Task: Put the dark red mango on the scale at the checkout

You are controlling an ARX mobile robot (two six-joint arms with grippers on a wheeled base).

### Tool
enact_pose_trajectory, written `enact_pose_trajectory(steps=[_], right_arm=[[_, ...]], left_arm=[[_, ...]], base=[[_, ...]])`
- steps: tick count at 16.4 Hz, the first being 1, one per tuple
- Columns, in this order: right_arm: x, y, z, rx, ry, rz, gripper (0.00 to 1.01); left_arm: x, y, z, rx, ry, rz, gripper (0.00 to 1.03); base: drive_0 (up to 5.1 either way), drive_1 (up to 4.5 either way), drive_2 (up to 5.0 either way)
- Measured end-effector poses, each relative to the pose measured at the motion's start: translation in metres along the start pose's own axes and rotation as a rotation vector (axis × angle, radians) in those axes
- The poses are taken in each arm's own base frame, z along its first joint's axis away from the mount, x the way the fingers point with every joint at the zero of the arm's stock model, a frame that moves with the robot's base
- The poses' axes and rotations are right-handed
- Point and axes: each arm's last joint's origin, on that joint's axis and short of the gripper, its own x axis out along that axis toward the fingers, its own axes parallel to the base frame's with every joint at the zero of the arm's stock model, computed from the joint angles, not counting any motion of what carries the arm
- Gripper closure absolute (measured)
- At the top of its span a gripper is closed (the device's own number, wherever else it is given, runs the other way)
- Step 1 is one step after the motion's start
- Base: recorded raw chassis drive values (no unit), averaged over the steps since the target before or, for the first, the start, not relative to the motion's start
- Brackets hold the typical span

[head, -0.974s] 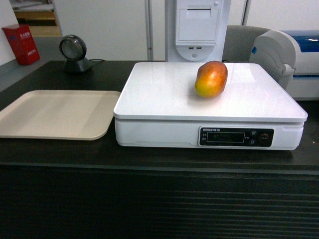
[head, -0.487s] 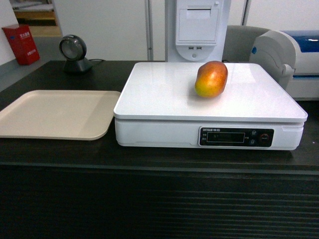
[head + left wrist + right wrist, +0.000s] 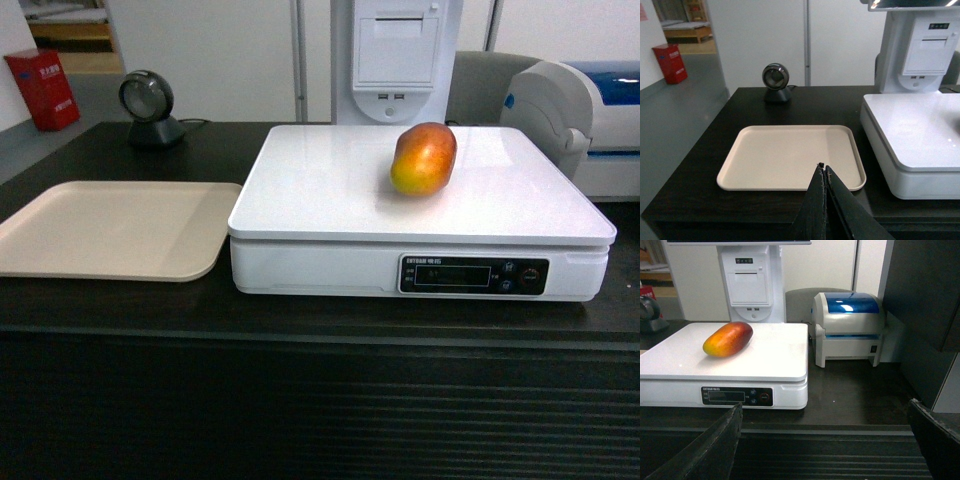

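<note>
The dark red mango (image 3: 424,158) (image 3: 728,339) lies on the glossy top of the white scale (image 3: 330,190) (image 3: 775,355) (image 3: 920,135), which stands on the dark checkout counter (image 3: 300,315) (image 3: 855,400). Neither gripper shows in the head view. In the left wrist view my left gripper (image 3: 822,166) is shut with nothing in it, its tips over the near edge of the beige tray (image 3: 785,155). In the right wrist view my right gripper (image 3: 825,410) stands wide open in front of the counter's ribbed face, well back from the scale and touching nothing.
A beige tray (image 3: 110,228) lies left of the scale. A round black scanner (image 3: 147,108) (image 3: 776,82) stands at the counter's back left. A white receipt printer column (image 3: 396,55) rises behind the scale, and a blue-lidded label printer (image 3: 847,327) sits to its right.
</note>
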Motion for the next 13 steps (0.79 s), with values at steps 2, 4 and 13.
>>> enact_pose_trajectory(steps=[2, 4, 13], right_arm=[[0.000, 0.000, 0.000, 0.000, 0.000, 0.000, 0.03], [0.000, 0.000, 0.000, 0.000, 0.000, 0.000, 0.03], [0.000, 0.000, 0.000, 0.000, 0.000, 0.000, 0.03]], left_arm=[[-0.007, -0.011, -0.007, 0.000, -0.003, -0.013, 1.01], [-0.012, -0.011, -0.012, 0.000, -0.004, -0.017, 1.01], [-0.029, -0.010, -0.028, 0.000, 0.001, -0.001, 1.01]], base=[[0.0, 0.00, 0.0], [0.0, 0.00, 0.0], [0.0, 0.00, 0.0]])
